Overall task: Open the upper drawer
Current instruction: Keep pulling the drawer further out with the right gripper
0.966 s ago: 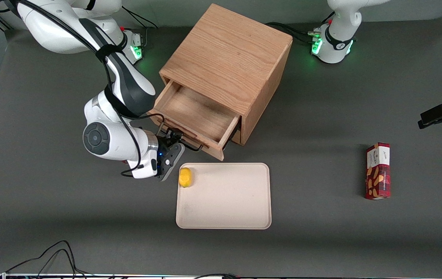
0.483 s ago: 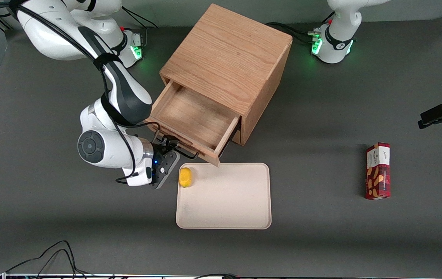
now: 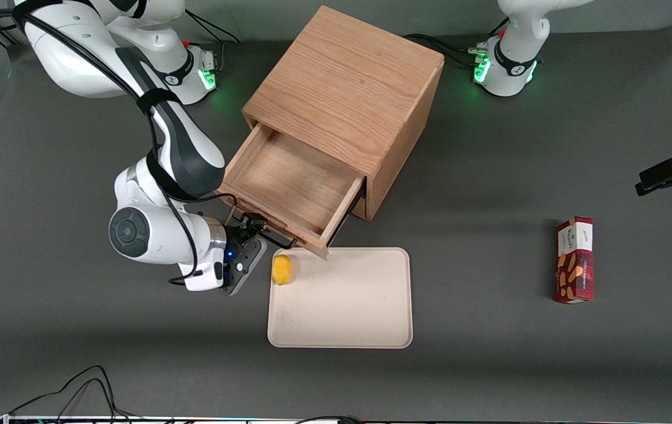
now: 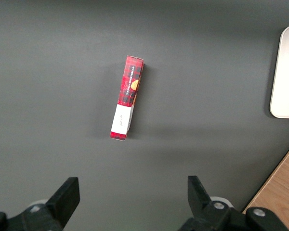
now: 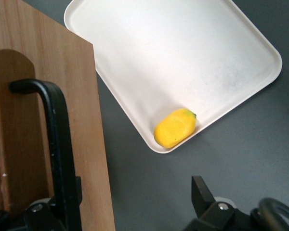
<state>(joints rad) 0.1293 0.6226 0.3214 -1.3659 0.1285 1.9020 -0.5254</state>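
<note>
The upper drawer (image 3: 288, 182) of the oak cabinet (image 3: 347, 76) stands pulled well out, and its plank bottom shows bare. Its thin black wire handle (image 3: 266, 237) runs along the drawer front (image 5: 29, 106), on the side nearer the front camera. My gripper (image 3: 248, 227) is at that handle, at its end toward the working arm's side. In the right wrist view the gripper (image 5: 135, 191) is open, fingers wide apart. One finger (image 5: 67, 204) lies against the handle bar (image 5: 58, 144); the other finger (image 5: 200, 192) hangs free over the table.
A cream tray (image 3: 347, 318) lies just nearer the front camera than the drawer, its edge close to the drawer's corner. A yellow lemon (image 3: 281, 269) sits in the tray corner beside my gripper. A red snack box (image 3: 575, 259) lies toward the parked arm's end.
The upper drawer has slid farther out of the cabinet, toward the tray. My gripper has moved with the handle, away from the cabinet.
</note>
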